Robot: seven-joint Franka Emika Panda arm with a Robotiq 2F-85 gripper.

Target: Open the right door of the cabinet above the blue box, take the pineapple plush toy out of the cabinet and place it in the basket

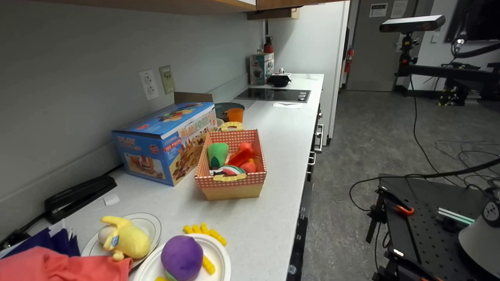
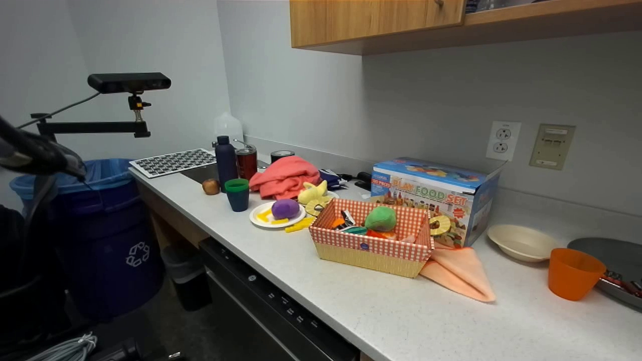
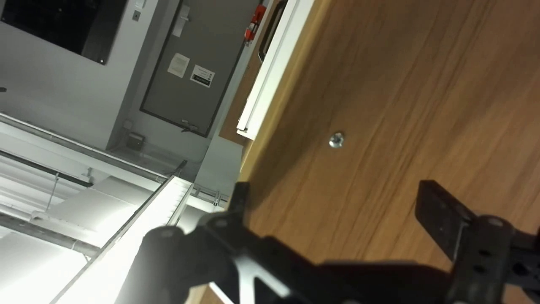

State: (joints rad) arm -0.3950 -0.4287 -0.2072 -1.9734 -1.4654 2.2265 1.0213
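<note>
In the wrist view my gripper [image 3: 333, 185] stands open, nothing between its fingers. A brown wood panel [image 3: 371, 126] with one screw head fills the view beyond them; the left fingertip overlaps its edge. This seems to be a cabinet door, but I cannot tell which face. Overhead in an exterior view is the tan cabinet [image 2: 371, 22]; right of its shut door, an uncovered shelf holds glassware. Below sits the blue box [image 2: 426, 185], with the checked-rim basket [image 2: 371, 258] in front. Green and red toys lie inside the basket. The pineapple plush toy is out of view.
A purple plush [image 1: 182, 257] and a yellow plush [image 1: 131, 238] rest on plates at the counter's near end. An orange cup [image 2: 575, 273] and a beige bowl [image 2: 524, 242] stand past the box. A camera on a stand [image 1: 412, 24] rises over the floor.
</note>
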